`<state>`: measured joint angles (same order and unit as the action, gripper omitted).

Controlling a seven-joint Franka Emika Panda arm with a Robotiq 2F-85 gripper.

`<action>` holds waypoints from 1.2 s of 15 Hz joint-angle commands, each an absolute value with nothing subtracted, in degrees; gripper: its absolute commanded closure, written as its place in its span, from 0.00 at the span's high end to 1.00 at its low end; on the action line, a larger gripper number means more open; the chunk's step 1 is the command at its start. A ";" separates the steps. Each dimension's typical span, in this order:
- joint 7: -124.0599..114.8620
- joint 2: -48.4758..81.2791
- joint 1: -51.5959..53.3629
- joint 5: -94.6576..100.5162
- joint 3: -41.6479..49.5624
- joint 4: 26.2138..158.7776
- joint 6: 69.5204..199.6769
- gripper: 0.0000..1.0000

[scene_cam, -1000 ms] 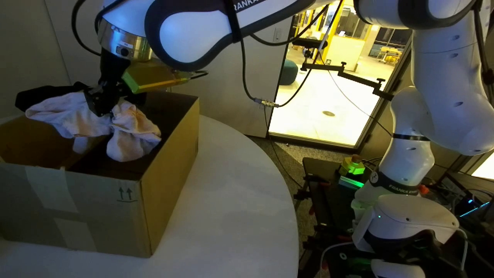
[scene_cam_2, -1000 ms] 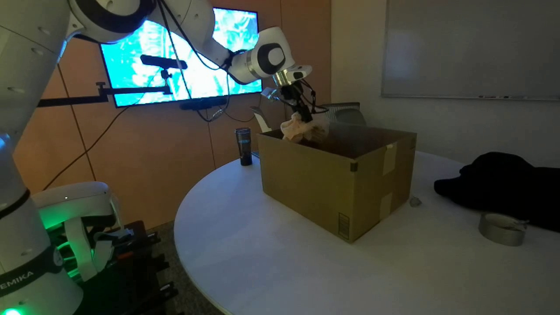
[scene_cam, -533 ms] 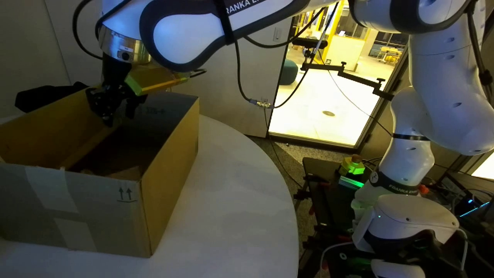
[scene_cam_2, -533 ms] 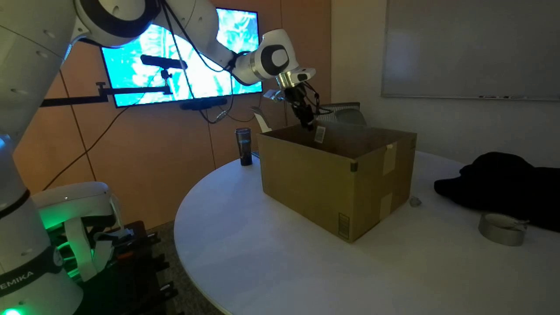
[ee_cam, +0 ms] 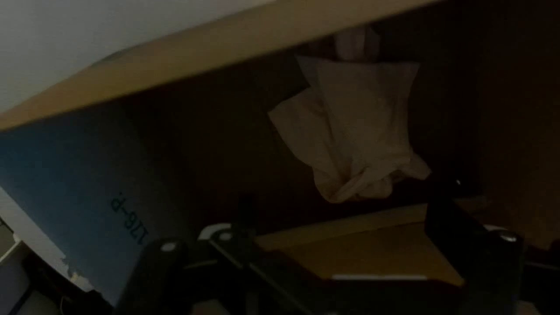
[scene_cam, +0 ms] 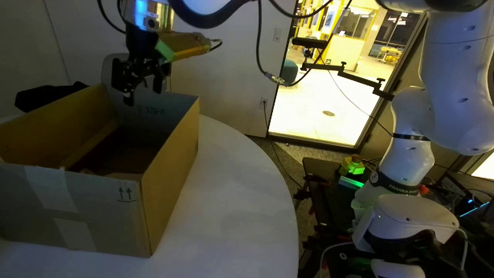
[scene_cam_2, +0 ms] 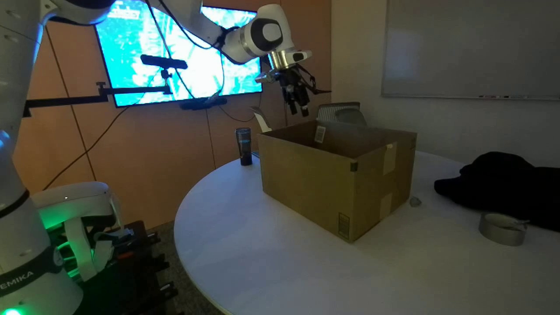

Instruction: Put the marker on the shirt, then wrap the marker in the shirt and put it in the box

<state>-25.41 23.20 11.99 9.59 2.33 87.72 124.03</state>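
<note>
White table: rounded edge in an exterior view, lit doorway beyond.
Cardboard box: on table, top uncovered, near wall hides much of the floor, contents unclear at this angle.
Robotiq gripper: over box, jaws wide apart, nothing between them.
Fingertips: in an exterior view, above the rim, not touching it.
Table extras: tumbler near box; tape roll and black cloth heap off to the other side.
Shirt: wrist view, pale, rumpled, on box floor, no finger touching.
Marker: not seen; maybe inside the folds, can't tell.
Bright speck: beside shirt, too dark to identify; check it in case marker slipped out.
Release: looks done, my guess; only the lift-out left.
Lift-out: straight up before any sideways swing; jaws spread, eyes on both walls; if the wrap looks loose, re-pinch the gathered cloth, not one corner.
</note>
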 commanded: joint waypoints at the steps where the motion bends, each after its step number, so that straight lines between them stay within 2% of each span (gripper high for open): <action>1: -21.77 9.73 10.93 7.68 -0.08 99.69 119.41 1.00; 8: -20.26 -11.98 9.89 3.58 -4.31 118.42 113.47 1.00; 14: -20.53 -30.90 10.13 0.29 -7.92 137.15 113.61 1.00; 18: -19.58 -38.66 9.80 -1.22 -8.85 145.15 114.58 1.00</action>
<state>-21.23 -31.54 11.12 0.62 -7.78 138.50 112.50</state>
